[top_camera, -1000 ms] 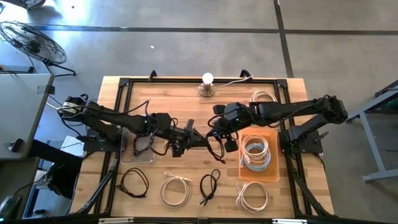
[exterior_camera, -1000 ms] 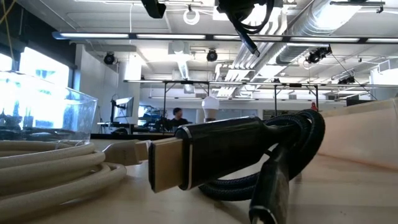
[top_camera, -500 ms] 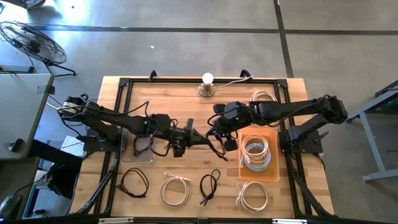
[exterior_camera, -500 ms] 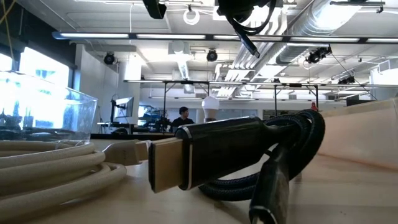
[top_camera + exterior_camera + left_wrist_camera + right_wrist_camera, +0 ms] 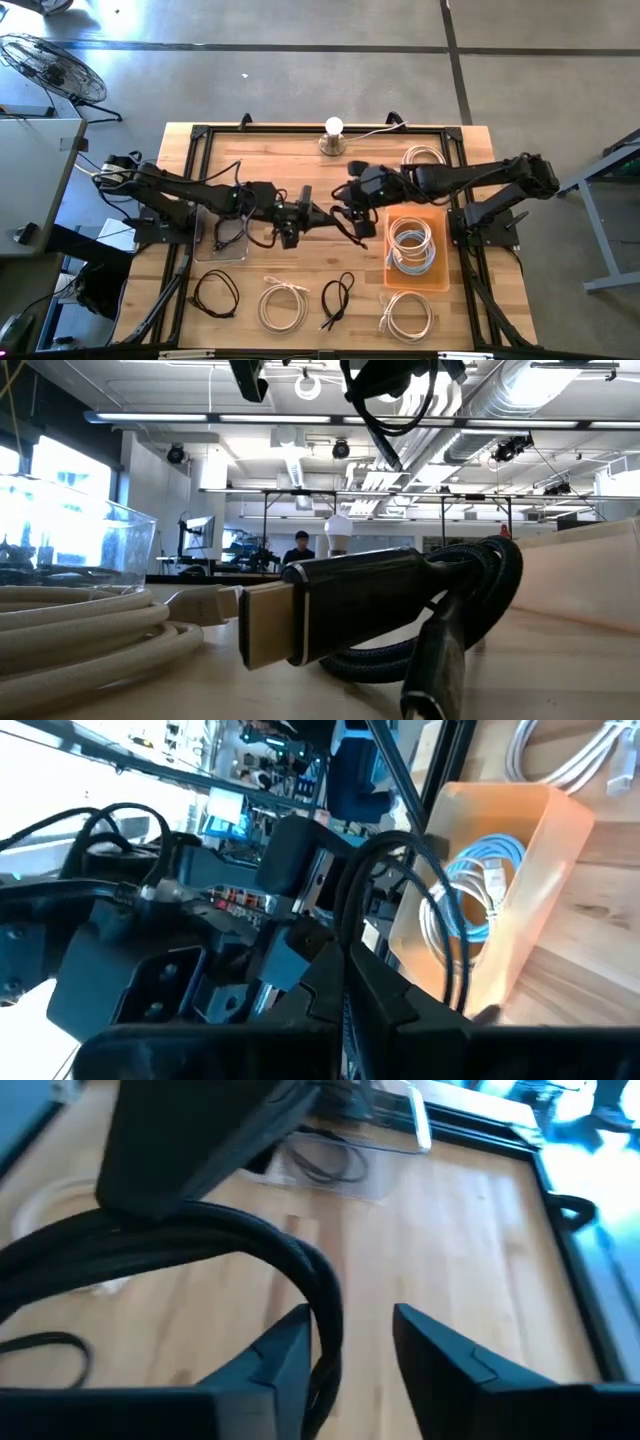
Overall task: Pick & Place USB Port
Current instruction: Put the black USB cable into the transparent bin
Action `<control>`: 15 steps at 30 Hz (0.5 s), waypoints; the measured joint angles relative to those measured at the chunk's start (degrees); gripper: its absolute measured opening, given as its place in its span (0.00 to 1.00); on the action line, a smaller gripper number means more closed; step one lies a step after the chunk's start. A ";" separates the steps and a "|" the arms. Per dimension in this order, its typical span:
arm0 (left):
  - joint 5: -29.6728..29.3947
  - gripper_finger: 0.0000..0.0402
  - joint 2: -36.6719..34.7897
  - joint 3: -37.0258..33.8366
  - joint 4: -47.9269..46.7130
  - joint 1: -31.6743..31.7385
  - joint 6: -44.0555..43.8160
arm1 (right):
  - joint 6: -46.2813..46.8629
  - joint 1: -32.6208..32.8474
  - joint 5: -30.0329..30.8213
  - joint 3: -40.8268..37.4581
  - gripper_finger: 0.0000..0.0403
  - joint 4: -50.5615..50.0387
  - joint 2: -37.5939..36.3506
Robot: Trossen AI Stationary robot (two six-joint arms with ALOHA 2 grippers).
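A black cable hangs in a loop over the table's middle, between my two grippers; the low view shows its loop high above the table. My left gripper reaches in from the table's left and is shut on the cable. My right gripper faces it from the right, open, with the cable running down between its fingers. In the left wrist view, the cable's loop stands in front of the right gripper. My left gripper pinches the black cable between its two fingers, coming level from the table's left; the cable is lifted clear and loops slack beyond them. My right gripper is open; the cable lies against the inner side of one finger.
An orange bin with white and blue coils sits under the right arm. A clear tray with a black cable lies to the left. Several coiled cables line the near edge. A bulb lamp stands at the far edge.
The cable's free end has shifted toward the table's far edge and slightly right. The right gripper has edged slightly toward the far edge. The left gripper has shut on the cable and moved slightly toward the far edge.
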 joint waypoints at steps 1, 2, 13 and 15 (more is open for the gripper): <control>-0.13 0.00 0.01 0.00 -0.10 0.00 -0.01 | -0.03 0.04 1.31 0.00 0.35 -0.15 0.00; -0.77 0.00 0.00 0.00 -0.10 0.00 -0.10 | -0.04 0.04 2.46 0.00 0.37 -0.31 0.00; -6.40 0.00 0.01 0.00 -1.63 -0.11 -0.39 | 0.31 0.02 9.45 0.00 0.52 -3.99 0.00; -7.66 0.00 0.01 0.00 -1.81 -0.11 -0.37 | 1.45 -0.01 15.80 0.00 0.53 -4.26 0.00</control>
